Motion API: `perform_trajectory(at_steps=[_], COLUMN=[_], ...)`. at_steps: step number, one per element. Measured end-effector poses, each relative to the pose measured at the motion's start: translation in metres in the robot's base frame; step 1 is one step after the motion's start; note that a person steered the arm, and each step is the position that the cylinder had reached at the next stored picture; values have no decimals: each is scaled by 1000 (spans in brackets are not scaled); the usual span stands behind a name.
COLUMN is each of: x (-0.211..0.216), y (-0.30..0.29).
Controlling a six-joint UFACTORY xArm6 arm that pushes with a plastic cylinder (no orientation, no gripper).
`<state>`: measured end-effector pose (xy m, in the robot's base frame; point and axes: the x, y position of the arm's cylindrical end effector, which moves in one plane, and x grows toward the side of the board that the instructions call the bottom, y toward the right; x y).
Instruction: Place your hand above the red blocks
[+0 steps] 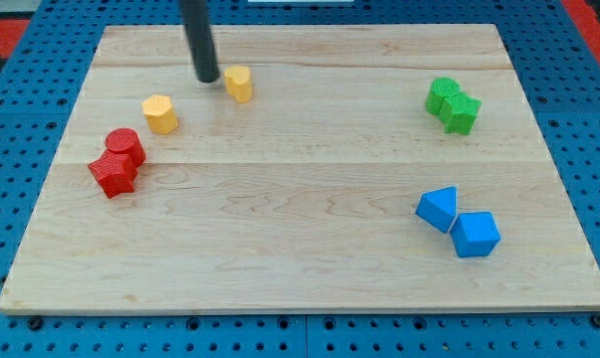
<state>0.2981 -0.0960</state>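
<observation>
Lighting: bright, even, diffuse, seemingly from overhead. Shadows: soft and short beneath each block; faint smudge under my tip. Glare: mild pale sheen on the wooden board near the view's top. Focus: generally sharp; rod slightly soft. Edge distortion: none evident.

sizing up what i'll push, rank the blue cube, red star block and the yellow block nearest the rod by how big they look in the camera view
1. blue cube, largest, though it sits nearer the view's bottom, so nearness may flatter it.
2. red star-shaped block.
3. yellow block, smallest, just right of my tip.
</observation>
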Motion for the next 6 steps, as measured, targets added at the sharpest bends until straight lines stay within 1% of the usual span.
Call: perform_trajectory(at_steps=[1,2,3,4,5,6], x=[1,0,1,34,83,98], y=[27,-11,-98,-134,-131,-122])
